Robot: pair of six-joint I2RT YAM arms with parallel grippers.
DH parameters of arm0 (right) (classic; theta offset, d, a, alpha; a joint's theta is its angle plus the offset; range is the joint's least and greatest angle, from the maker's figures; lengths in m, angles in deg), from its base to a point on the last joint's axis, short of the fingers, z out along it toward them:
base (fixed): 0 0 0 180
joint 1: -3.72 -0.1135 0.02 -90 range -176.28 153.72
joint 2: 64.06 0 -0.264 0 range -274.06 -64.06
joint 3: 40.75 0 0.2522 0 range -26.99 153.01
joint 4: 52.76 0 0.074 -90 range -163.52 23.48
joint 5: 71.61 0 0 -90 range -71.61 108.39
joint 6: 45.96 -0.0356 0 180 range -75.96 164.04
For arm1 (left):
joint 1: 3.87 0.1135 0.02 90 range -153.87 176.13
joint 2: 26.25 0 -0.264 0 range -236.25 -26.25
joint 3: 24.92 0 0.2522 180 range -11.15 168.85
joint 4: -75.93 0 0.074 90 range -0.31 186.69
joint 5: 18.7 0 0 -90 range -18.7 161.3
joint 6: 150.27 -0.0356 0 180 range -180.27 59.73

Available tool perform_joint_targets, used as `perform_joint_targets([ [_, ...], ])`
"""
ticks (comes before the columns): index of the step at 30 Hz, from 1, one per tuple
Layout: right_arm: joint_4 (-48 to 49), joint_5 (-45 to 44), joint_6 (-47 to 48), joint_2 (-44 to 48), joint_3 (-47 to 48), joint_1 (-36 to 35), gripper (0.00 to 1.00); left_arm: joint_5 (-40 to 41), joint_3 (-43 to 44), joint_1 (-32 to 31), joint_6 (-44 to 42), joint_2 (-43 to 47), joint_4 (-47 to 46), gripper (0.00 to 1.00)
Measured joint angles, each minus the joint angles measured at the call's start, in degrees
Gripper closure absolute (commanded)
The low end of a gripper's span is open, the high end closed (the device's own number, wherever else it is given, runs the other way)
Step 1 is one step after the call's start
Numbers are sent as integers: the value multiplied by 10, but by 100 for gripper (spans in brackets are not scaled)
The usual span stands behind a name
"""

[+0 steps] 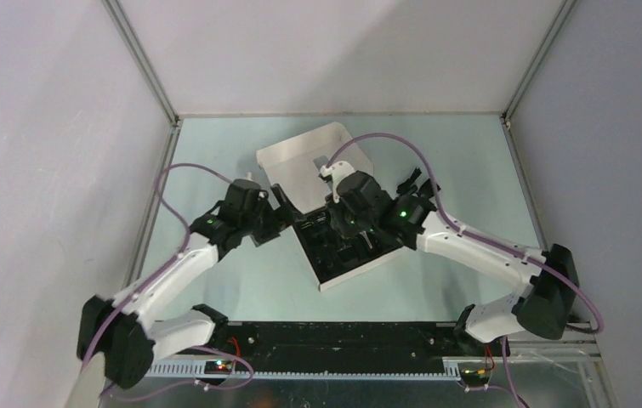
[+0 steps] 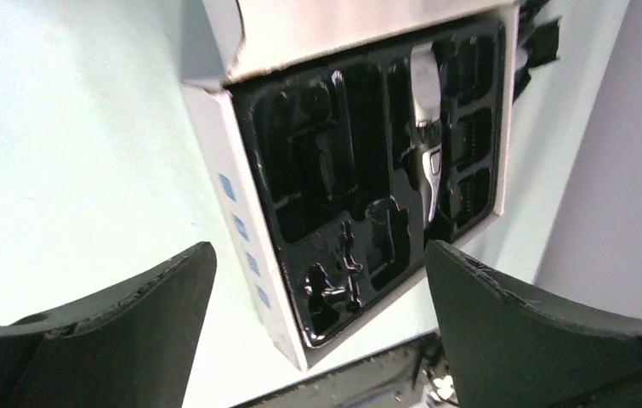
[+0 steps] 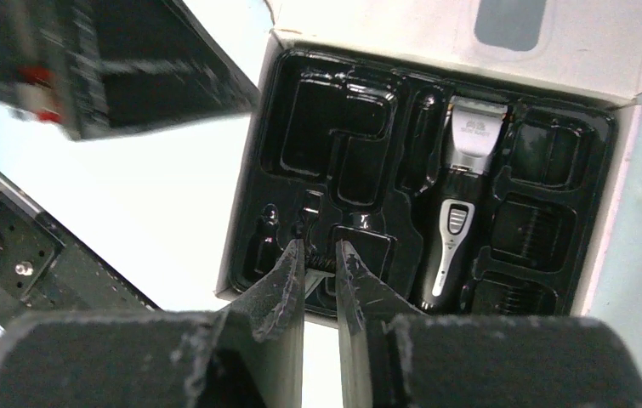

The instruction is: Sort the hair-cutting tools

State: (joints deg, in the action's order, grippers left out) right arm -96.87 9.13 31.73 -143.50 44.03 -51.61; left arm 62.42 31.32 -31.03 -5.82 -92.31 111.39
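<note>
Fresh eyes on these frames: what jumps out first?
The open white box sits mid-table, and the silver-and-black clipper lies in a long slot of its glossy black tray. The right gripper hangs over the tray's near edge, jaws almost together. Something small and dark sits at its tips, but a grip is unclear. The left gripper hovers wide open by the box's left side.

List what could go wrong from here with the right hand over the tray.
1. The right hand seems to pinch a small black piece by its very tips over the black tray; it could slip into the wrong recess.
2. Black on black, a misplaced piece would be hard to spot.
3. The open left hand hovers near the same white box; the arms could bump.
</note>
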Motion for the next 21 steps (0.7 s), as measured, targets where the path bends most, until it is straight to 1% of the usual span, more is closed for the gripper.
perform_joint_targets([
  [3, -28, -6, 4, -32, 24, -16, 100, 75, 31, 11, -40, 65, 59, 0],
  [6, -51, -9, 4, -69, 46, -31, 100, 156, 68, 39, -86, 132, 104, 0],
  [10, -77, -10, 4, -109, 64, -47, 100, 277, 99, 64, -148, 215, 133, 0],
  [11, -82, -10, 4, -118, 67, -50, 100, 319, 103, 67, -172, 240, 132, 0],
  [14, -92, -10, 4, -137, 72, -56, 100, 408, 103, 68, -226, 289, 120, 0],
  [16, -98, -11, 4, -148, 73, -59, 100, 464, 89, 68, -266, 322, 84, 0],
  [19, -105, -11, 3, -164, 74, -60, 100, 532, 32, 71, -321, 357, 3, 0],
  [21, -106, -11, 3, -175, 75, -60, 100, 563, -11, 82, -351, 364, -29, 0],
])
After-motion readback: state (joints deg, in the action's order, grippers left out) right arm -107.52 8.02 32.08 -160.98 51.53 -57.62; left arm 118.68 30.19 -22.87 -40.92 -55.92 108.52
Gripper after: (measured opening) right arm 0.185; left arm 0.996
